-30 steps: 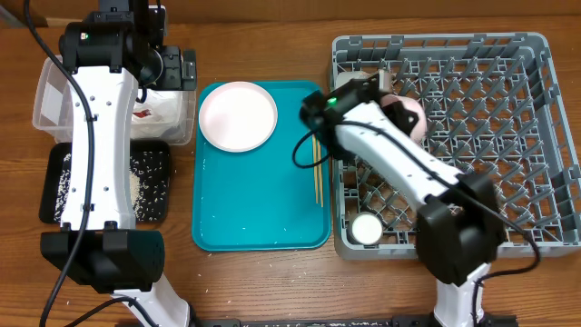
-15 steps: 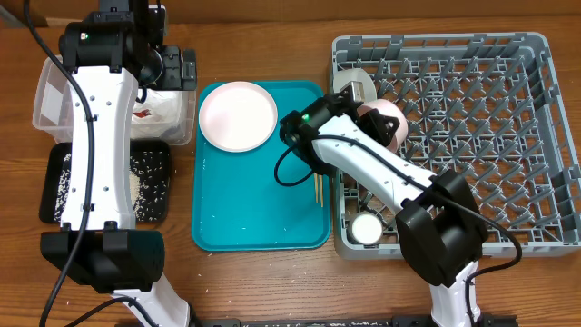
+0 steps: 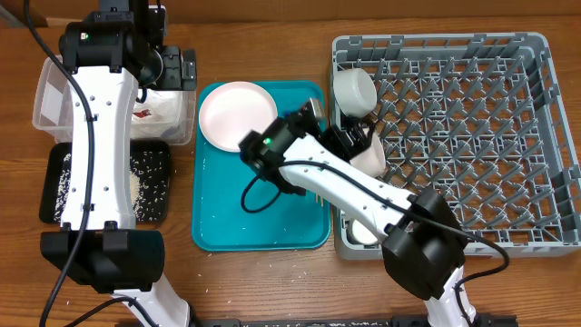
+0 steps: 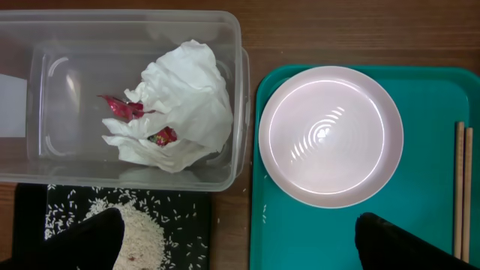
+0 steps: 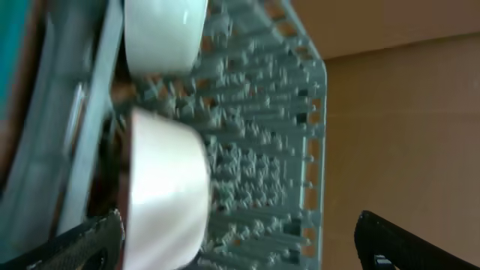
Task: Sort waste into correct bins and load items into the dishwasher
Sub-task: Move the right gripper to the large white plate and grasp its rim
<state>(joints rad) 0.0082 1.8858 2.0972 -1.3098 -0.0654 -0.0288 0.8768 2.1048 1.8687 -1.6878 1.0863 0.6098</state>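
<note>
The right arm [image 3: 313,173] has swung left: its green-lit joint now hangs over the teal tray [image 3: 218,213], no longer over the dish rack's [image 3: 536,136] left edge. Seen from overhead it now hides the chopsticks [image 4: 459,191] and has uncovered a white bowl [image 3: 354,89] in the rack's upper left corner.

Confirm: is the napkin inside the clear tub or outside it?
In. The crumpled napkin lies within the walls of the clear tub, red wrapper scraps on it.
</note>
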